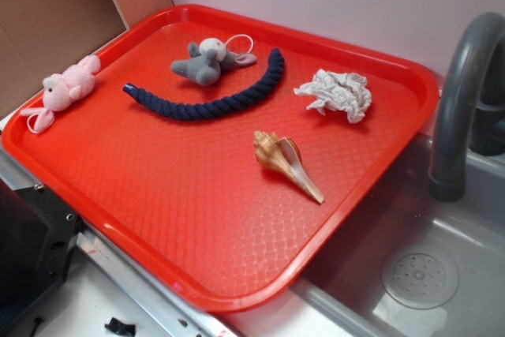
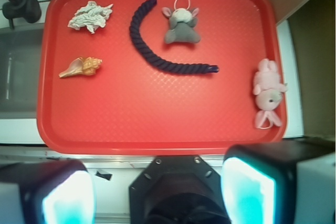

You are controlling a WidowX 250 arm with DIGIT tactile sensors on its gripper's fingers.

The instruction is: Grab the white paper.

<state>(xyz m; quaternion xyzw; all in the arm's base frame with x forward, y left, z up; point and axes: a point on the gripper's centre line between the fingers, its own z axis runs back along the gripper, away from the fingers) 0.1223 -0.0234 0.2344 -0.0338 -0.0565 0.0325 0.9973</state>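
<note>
1. Crumpled off-white paper wad (image 1: 336, 93) lies untouched in a corner of the red plastic tray (image 1: 197, 219), near the tan spiral seashell (image 1: 286, 162)
2. Only the wrist view shows the gripper (image 2: 157, 192), fingers spread wide, high above

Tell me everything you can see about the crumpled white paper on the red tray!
The white paper is a small, lumpy wad, off-white with grey creases, crumpled into an uneven ball. It lies on the red tray near one far corner, close to the sink side. Nothing touches it but the tray. The tan seashell lies nearby, apart from it, and the dark blue rope curves off to its other side. The gripper is open and far away.
</note>
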